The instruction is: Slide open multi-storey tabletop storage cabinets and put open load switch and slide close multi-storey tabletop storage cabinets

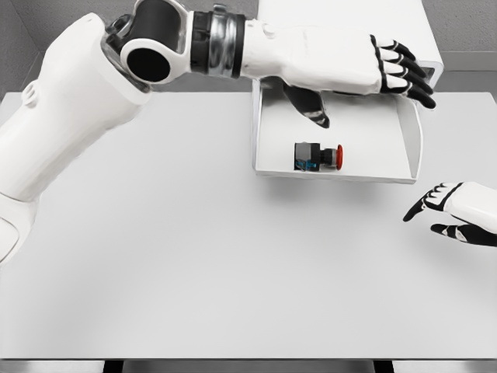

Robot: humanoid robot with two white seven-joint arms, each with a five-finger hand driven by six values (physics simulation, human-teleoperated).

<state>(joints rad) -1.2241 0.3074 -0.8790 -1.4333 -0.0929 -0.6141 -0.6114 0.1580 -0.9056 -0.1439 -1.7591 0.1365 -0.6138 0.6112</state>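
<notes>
A white tabletop storage cabinet (349, 23) stands at the far side of the table, its drawer (334, 172) slid out toward me. Inside the drawer lies the load switch (317, 156), a black and blue block with a red button pointing right. My left hand (388, 70) hovers over the back of the drawer, fingers extended and spread, thumb hanging down, holding nothing. My right hand (454, 211) floats low over the table, right of the drawer's front corner, fingers relaxed and empty.
The white table (194, 256) spreads wide in front of the drawer, its near edge along the bottom. My left arm (93, 93) crosses the upper left of the view. Grey wall and floor lie beyond.
</notes>
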